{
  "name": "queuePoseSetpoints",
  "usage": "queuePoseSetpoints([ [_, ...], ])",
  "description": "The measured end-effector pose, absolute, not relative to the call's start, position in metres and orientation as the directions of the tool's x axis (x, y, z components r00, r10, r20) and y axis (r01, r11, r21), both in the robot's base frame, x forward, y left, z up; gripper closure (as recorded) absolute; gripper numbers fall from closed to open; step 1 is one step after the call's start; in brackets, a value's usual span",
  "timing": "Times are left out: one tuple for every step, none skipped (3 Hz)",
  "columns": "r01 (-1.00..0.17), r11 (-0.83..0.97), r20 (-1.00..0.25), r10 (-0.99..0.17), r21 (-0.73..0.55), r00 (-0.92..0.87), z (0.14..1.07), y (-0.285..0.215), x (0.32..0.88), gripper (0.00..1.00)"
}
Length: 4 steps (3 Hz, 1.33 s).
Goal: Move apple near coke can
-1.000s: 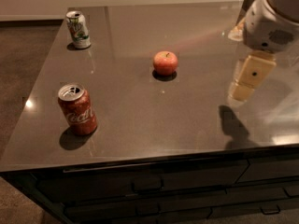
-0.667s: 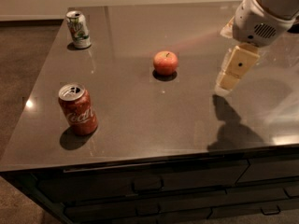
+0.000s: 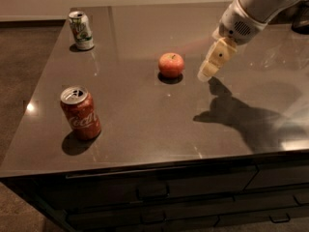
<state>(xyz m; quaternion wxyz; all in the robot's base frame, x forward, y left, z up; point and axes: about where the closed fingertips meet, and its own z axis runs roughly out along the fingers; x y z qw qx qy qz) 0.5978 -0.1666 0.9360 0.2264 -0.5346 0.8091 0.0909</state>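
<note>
The apple point(image 3: 171, 64) is small, round and red-orange, and sits near the middle of the dark glossy table point(image 3: 145, 129). The coke can point(image 3: 80, 112) is red with white script and stands upright near the table's front left. My gripper point(image 3: 207, 73) hangs from the white arm at the upper right, just right of the apple and a little above the table, holding nothing.
A white-and-green soda can point(image 3: 81, 30) stands upright at the far left corner of the table. Drawers run along the front below the table edge point(image 3: 154, 168). The arm's shadow point(image 3: 241, 115) falls on the right part of the tabletop.
My gripper has moved left and down from the right side of the table toward the apple. The apple and both cans have not moved.
</note>
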Motion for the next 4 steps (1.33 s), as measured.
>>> queuePoseSetpoints([
  [-0.912, 0.406, -0.492, -0.807, -0.061, -0.326, 0.909, -0.141, 0.637, 0.00],
  [-0.925, 0.374, -0.501, -0.813, -0.061, -0.296, 0.896, -0.117, 0.654, 0.00],
  [-0.937, 0.345, -0.504, -0.820, -0.055, -0.272, 0.885, -0.091, 0.668, 0.00],
  [-0.942, 0.332, -0.493, -0.828, -0.046, -0.267, 0.870, -0.078, 0.676, 0.00],
])
